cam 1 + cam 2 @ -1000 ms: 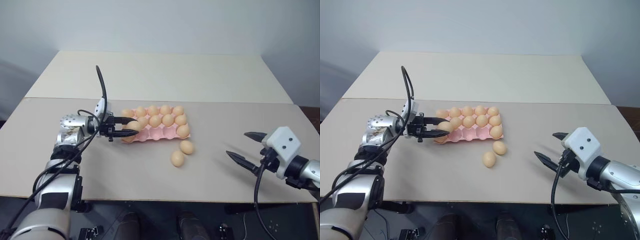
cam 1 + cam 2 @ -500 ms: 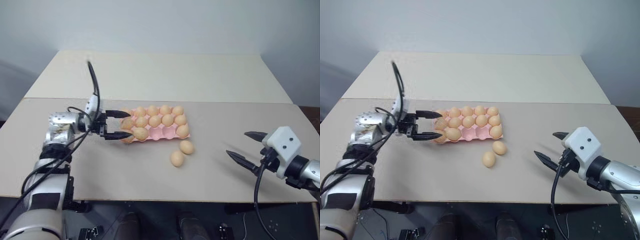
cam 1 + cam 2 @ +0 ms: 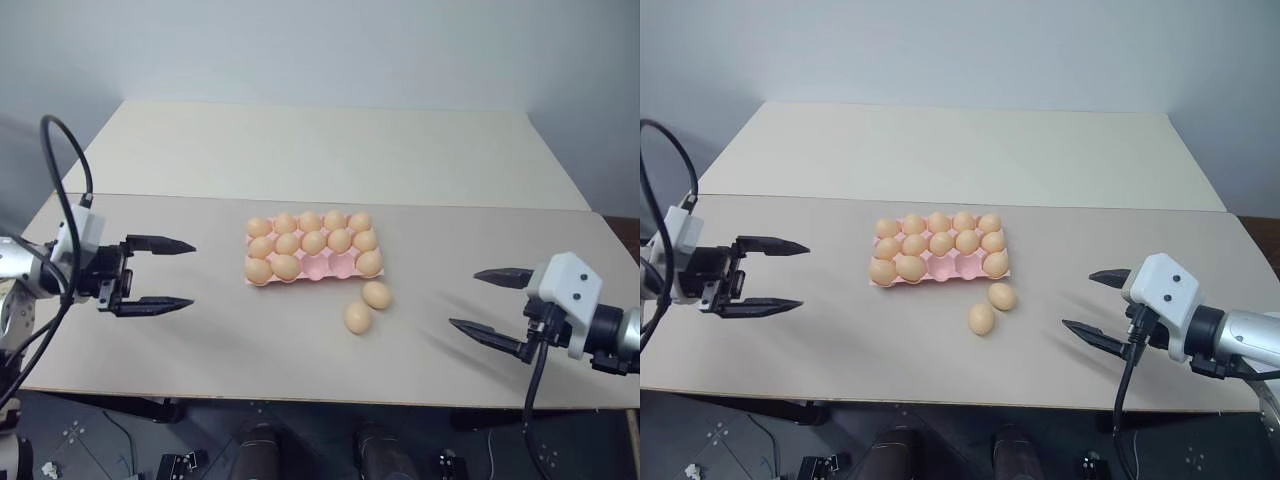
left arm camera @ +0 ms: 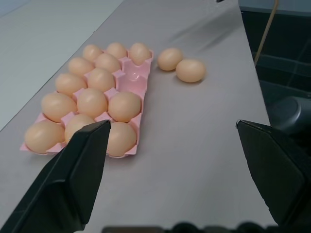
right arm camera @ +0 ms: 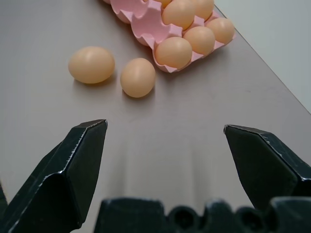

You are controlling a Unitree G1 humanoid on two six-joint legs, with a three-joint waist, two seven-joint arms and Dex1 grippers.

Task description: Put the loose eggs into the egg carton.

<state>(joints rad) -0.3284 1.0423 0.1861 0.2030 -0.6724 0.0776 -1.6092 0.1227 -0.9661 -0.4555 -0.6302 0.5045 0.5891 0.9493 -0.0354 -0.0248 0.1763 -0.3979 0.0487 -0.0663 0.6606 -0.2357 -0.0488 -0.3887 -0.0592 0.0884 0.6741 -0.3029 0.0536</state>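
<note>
Head views. Two loose, smooth, pale orange-tan oval eggs [image 3: 377, 294] [image 3: 356, 318] lie close together on the beige surface [image 3: 220, 330], just beside the near right corner of the flat pink moulded egg carton [image 3: 312, 268], which holds thirteen eggs; two near-row cups stand bare. The left hand [image 3: 163, 273] and right hand [image 3: 491, 304] hang wide open and empty, well apart from the carton.

Left wrist view. Carton cups [image 4: 134, 73] are shallow and scalloped; the tray looks light and likely to slide if nudged.

Right wrist view. The loose eggs [image 5: 92, 64] [image 5: 138, 77] look hard, slippery, brittle and apt to roll; a light grasp across the short middle seems safest.
</note>
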